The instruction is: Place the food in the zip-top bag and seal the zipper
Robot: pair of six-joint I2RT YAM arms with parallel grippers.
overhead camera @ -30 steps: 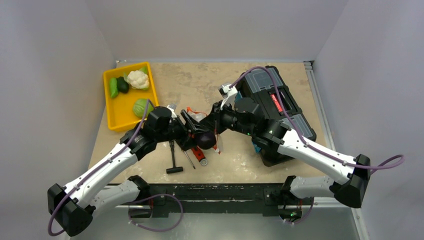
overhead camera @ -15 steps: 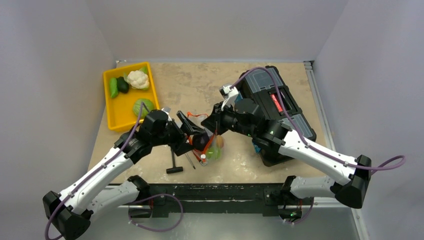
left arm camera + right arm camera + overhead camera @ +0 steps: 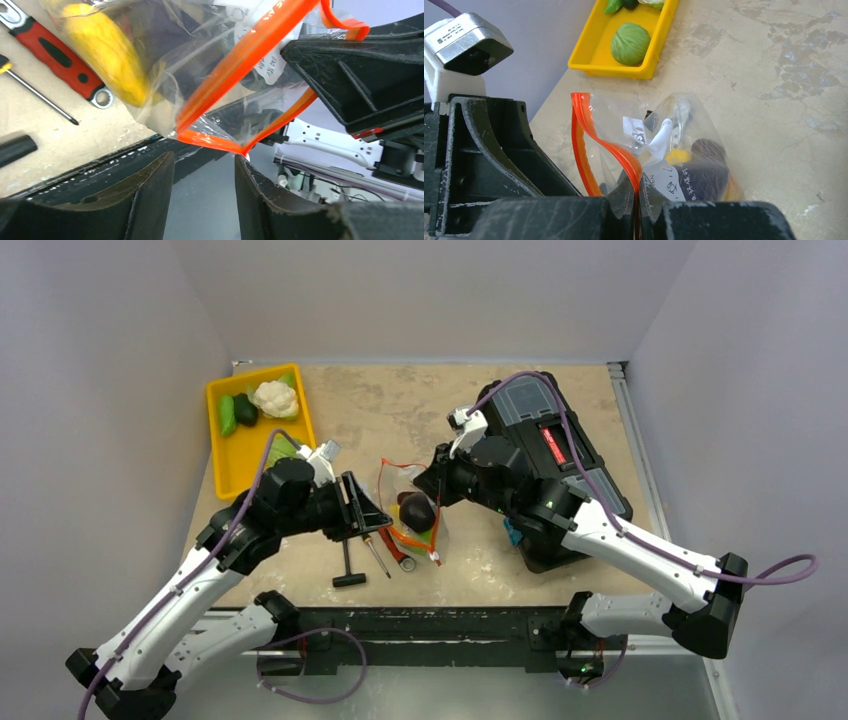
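The zip-top bag (image 3: 424, 528) lies in the table's middle with its mouth open, holding the dark purple eggplant (image 3: 416, 510). In the right wrist view the bag (image 3: 674, 145) also holds a yellow piece (image 3: 676, 156) beside the eggplant (image 3: 706, 172). My right gripper (image 3: 437, 483) is shut on the zipper (image 3: 624, 155), pinching the red-orange strip between its jaws (image 3: 636, 205). My left gripper (image 3: 370, 512) is half open at the left edge of the bag. In the left wrist view its fingertips (image 3: 202, 162) are closing on the bag's strip (image 3: 240, 55). Green pieces (image 3: 228, 415) lie in the yellow tray.
A yellow tray (image 3: 245, 465) at the far left holds a white cauliflower (image 3: 275, 398) and a pale-green cabbage (image 3: 630, 43). A black toolbox (image 3: 545, 455) stands right of the bag. A red-handled wrench (image 3: 60, 55), a screwdriver (image 3: 377, 558) and a black T-handle tool (image 3: 347, 565) lie near the bag.
My left arm has shifted slightly to the left, with its jaws closing on the bag's strip. The eggplant now sits inside the bag. My right gripper has stayed shut on the strip.
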